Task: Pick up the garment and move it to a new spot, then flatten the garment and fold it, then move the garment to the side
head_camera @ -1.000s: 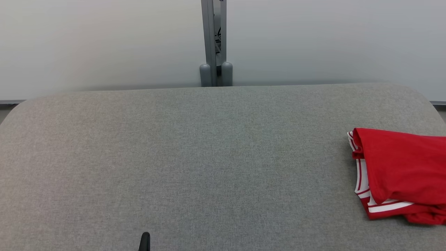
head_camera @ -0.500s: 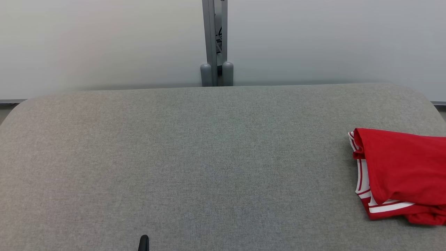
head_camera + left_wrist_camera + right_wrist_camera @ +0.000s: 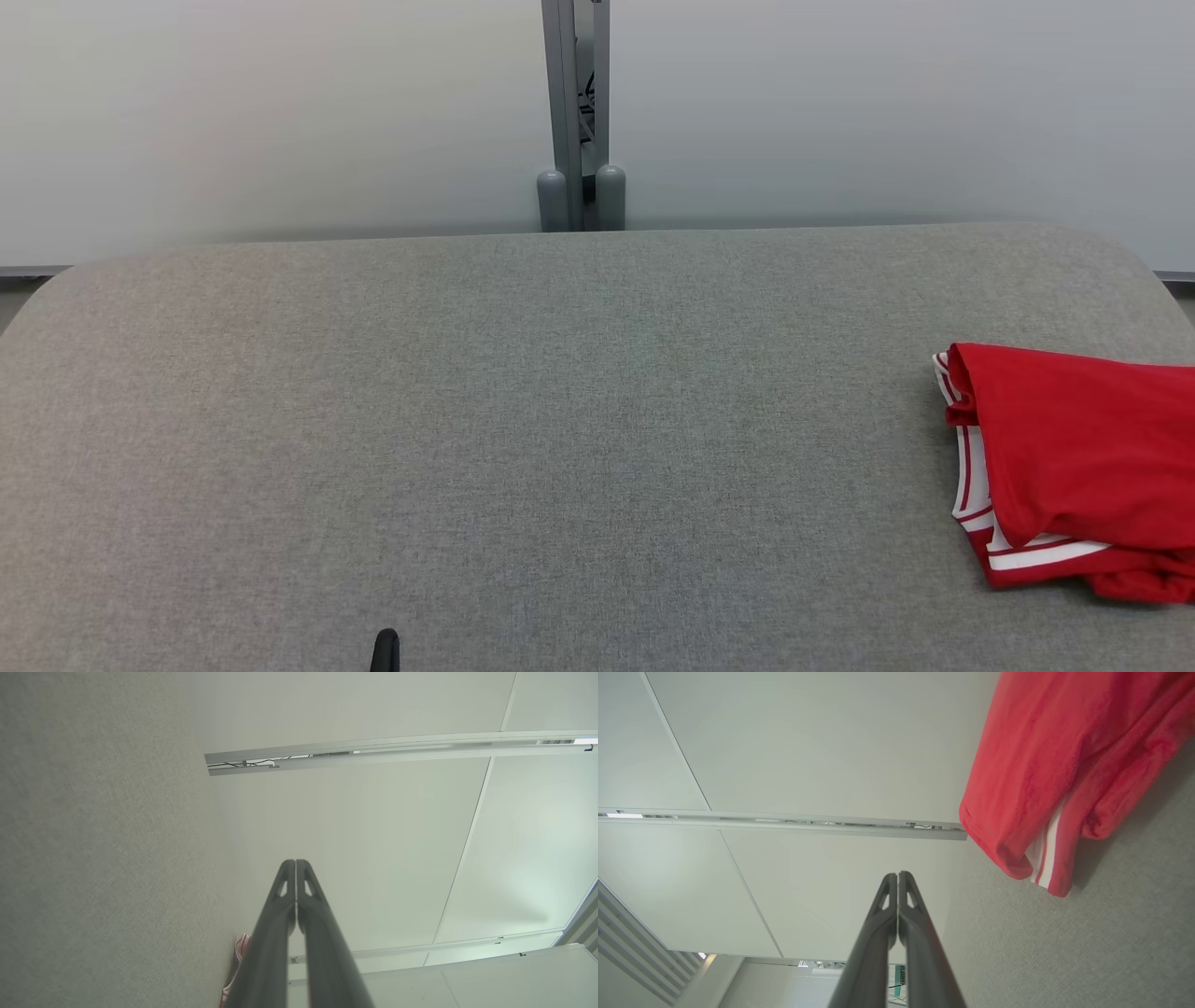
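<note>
Garment (image 3: 1074, 457) lay ahead and rightward of the right gripper (image 3: 897, 876), the nearer one, well apart from the left gripper (image 3: 295, 862); both had fingers pressed together, empty.

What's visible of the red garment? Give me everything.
The red garment looks like soft knit cloth, with white stripes along its edge trim. It lies loosely folded in layers, the top layer smooth, the lower edges a little rumpled. It rests on the grey fabric surface at the far right of the head view, where the frame edge cuts it off. In what shows, only that surface touches it.
</note>
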Tool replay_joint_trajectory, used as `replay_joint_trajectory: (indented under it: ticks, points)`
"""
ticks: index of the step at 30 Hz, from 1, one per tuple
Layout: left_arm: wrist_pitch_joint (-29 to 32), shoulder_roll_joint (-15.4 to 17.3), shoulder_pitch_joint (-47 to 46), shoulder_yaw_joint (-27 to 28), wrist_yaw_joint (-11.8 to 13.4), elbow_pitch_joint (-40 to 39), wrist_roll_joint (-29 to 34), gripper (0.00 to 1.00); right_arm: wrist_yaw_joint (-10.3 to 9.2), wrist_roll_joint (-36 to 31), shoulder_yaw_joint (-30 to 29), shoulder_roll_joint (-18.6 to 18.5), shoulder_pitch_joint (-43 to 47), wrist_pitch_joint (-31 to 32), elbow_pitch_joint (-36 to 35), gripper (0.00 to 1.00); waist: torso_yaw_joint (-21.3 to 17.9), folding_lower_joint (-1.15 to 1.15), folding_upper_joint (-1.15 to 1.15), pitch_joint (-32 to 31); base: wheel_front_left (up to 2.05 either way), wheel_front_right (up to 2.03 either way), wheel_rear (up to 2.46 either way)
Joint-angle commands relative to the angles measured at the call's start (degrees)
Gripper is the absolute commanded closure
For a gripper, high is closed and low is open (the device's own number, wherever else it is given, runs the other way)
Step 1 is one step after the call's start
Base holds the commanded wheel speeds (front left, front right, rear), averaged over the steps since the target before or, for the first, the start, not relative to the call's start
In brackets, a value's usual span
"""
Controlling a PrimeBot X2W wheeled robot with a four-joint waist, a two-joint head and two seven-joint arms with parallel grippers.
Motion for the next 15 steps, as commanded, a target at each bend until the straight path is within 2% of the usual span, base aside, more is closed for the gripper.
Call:
replay_joint_trajectory:
  ticks: [1, 15]
  points:
    - [-0.1, 0.1, 0.0, 0.2, -0.3, -0.2, -0.1, 1.00, 0.02, 0.4, -0.1, -0.4, 0.2, 0.1, -0.3, 1.00, 0.0, 0.00, 0.00, 0.0, 0.00, 0.00, 0.00]
    - [-0.1, 0.1, 0.0, 0.2, -0.3, -0.2, -0.1, 1.00, 0.02, 0.4, -0.1, -0.4, 0.2, 0.1, -0.3, 1.00, 0.0, 0.00, 0.00, 0.0, 0.00, 0.00, 0.00]
